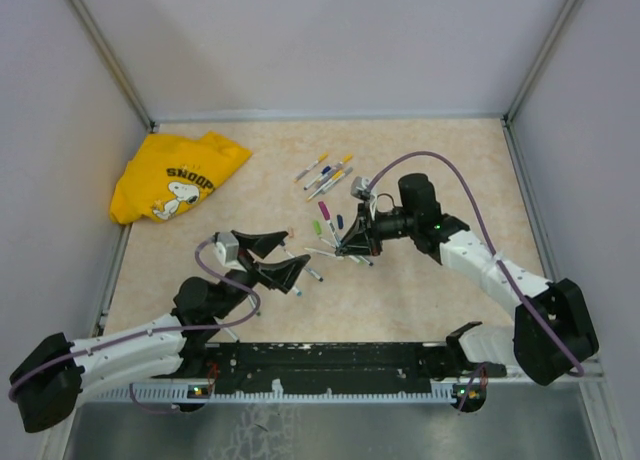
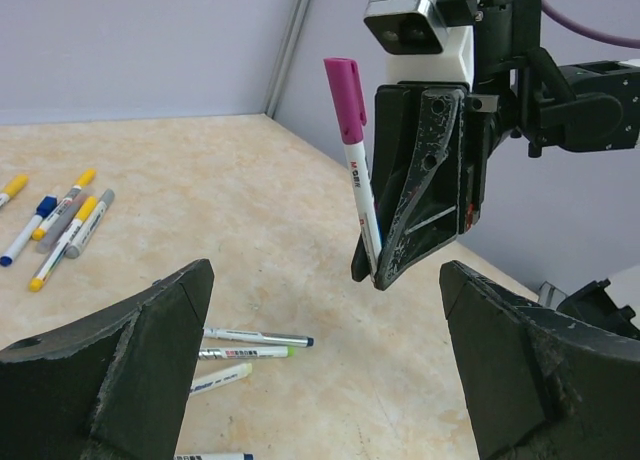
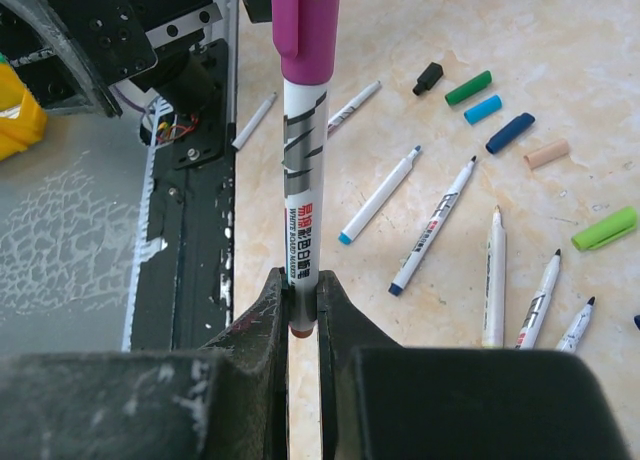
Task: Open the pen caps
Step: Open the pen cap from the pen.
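**Right end effector holds a capped marker upright while the left one waits wide open**

The right end effector (image 3: 302, 302) is clamped tight on the bottom end of a white marker pen (image 3: 301, 180) with printed lettering, holding it upright above the beige marbled worktop (image 1: 430, 160). A stubby magenta plastic cap (image 2: 343, 98) sits on the pen's top end. The left end effector (image 2: 325, 270) faces the pen with its jaws spread fully wide, holding nothing and touching nothing. On the worktop lie loose caps: black (image 3: 428, 77), green (image 3: 468, 87), light blue (image 3: 482, 109), dark blue (image 3: 510, 132), peach (image 3: 546, 154) and lime green (image 3: 605, 228), among several uncapped white pens (image 3: 378, 195). Farther back lies a group of capped pens (image 1: 325, 172) with yellow and blue caps. A crumpled yellow Snoopy T-shirt (image 1: 175, 180) lies in the far left corner.
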Robot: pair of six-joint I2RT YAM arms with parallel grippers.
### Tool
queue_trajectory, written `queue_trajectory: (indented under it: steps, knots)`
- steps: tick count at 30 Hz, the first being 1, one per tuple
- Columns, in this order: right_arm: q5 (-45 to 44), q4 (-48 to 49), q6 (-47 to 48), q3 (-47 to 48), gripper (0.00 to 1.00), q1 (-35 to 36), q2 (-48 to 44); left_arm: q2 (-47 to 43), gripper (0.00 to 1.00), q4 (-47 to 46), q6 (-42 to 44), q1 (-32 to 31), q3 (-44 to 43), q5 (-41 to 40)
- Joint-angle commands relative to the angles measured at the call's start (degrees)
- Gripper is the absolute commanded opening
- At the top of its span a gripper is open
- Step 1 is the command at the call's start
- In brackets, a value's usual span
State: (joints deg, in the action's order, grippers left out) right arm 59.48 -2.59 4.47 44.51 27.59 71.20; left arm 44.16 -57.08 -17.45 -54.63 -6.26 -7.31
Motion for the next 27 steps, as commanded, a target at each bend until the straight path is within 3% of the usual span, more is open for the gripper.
queue_trajectory:
  steps: [1, 6, 9, 13, 16, 22, 27]
  knots:
    - [1.7, 0.9, 1.4, 3.6, 0.00, -0.4, 0.5, -0.5, 0.99, -3.2, 2.0, 0.0, 0.0, 3.2]
    - [2.0, 0.7, 1.5, 3.6, 0.00, -0.4, 0.5, 0.0, 0.99, 1.7, 1.3, 2.1, -2.3, 6.9]
    - [2.1, 0.6, 1.5, 3.7, 0.00, -0.4, 0.7, 1.4, 0.99, 0.0, -3.8, 8.4, -2.5, 14.4]
    - [2.2, 0.6, 1.6, 3.7, 0.00, -0.4, 0.7, 5.2, 0.99, -9.5, -14.6, 19.1, -0.6, 27.7]
    - [2.2, 0.4, 1.7, 3.8, 0.00, -0.4, 0.7, 10.0, 0.99, -17.4, -21.3, 23.6, 0.0, 33.9]
    - [2.8, 0.1, 1.8, 3.9, 0.00, -0.4, 0.7, 20.5, 0.99, -32.3, -28.8, 26.4, -1.5, 40.1]
    - [3.4, -0.1, 1.9, 4.0, 0.00, -0.4, 0.8, 26.3, 0.99, -35.3, -30.2, 26.7, -5.1, 42.8]
